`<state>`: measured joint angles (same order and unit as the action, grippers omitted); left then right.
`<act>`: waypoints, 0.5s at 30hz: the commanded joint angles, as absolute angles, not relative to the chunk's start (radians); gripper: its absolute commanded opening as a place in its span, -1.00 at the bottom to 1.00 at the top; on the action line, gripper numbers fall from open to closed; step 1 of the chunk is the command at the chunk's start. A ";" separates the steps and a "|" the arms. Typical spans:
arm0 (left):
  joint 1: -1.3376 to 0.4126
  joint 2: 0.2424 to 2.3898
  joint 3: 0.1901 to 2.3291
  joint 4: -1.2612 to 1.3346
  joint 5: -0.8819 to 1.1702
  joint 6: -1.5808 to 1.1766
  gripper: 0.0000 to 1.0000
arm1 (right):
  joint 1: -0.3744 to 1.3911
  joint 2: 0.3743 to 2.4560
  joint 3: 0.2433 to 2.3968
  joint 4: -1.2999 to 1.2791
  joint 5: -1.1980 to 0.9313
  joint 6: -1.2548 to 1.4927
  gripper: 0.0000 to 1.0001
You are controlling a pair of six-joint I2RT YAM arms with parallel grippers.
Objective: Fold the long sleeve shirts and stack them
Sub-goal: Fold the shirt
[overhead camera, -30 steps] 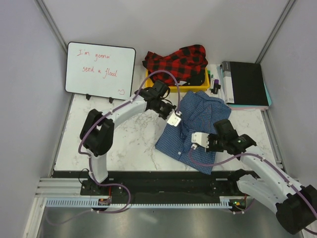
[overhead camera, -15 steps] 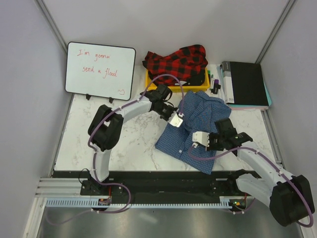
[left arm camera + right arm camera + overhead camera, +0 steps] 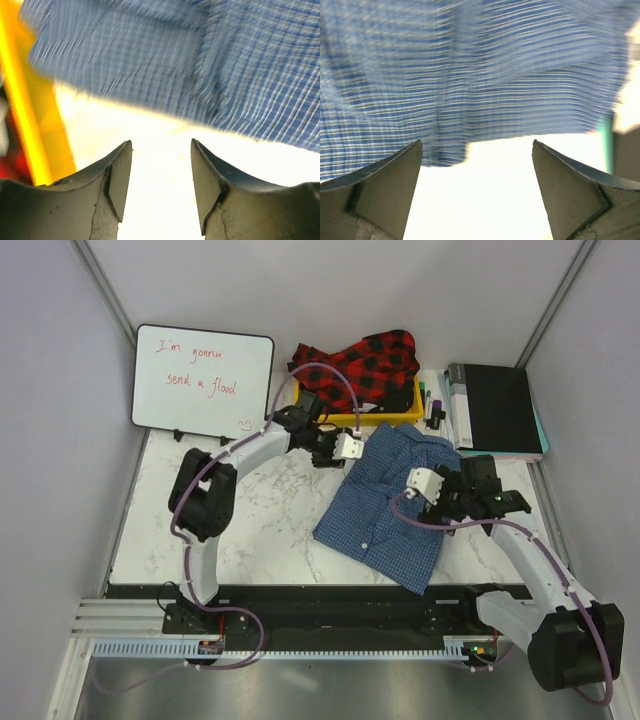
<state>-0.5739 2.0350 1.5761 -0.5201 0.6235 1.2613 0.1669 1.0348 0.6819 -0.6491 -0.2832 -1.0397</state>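
Note:
The blue checked shirt (image 3: 385, 505) lies folded on the marble table (image 3: 260, 520), right of centre. It fills the upper part of the left wrist view (image 3: 225, 65) and of the right wrist view (image 3: 470, 75). The red-and-black plaid shirt (image 3: 355, 360) is heaped in the yellow bin (image 3: 360, 418) at the back. My left gripper (image 3: 354, 447) (image 3: 161, 144) stands open at the blue shirt's back-left edge, nothing between its fingers. At the shirt's right edge my right gripper (image 3: 413, 483) (image 3: 476, 144) is wide open and empty.
A whiteboard (image 3: 203, 380) with red writing stands at the back left. A black binder (image 3: 492, 408) and some markers (image 3: 430, 405) lie at the back right. The yellow bin (image 3: 30, 115) is close on the left gripper's left side.
Both grippers have opened and let go of the blue shirt. The left one pulled back toward the bin, the right one toward the right edge. The shirt now lies flatter.

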 commanded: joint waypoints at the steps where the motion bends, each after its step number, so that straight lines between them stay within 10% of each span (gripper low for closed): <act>1: -0.535 1.913 1.589 -0.494 0.632 0.994 0.18 | 0.115 1.029 0.807 -0.664 -0.368 -0.919 0.96; 15: -0.439 1.766 1.496 -0.483 0.770 0.376 0.14 | 0.244 1.618 1.124 -0.398 -0.400 -0.640 0.02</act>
<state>-0.5213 1.8740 1.5349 -0.5133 0.6666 0.6617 0.1608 1.5311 1.0634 -0.5049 -0.3893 -0.7258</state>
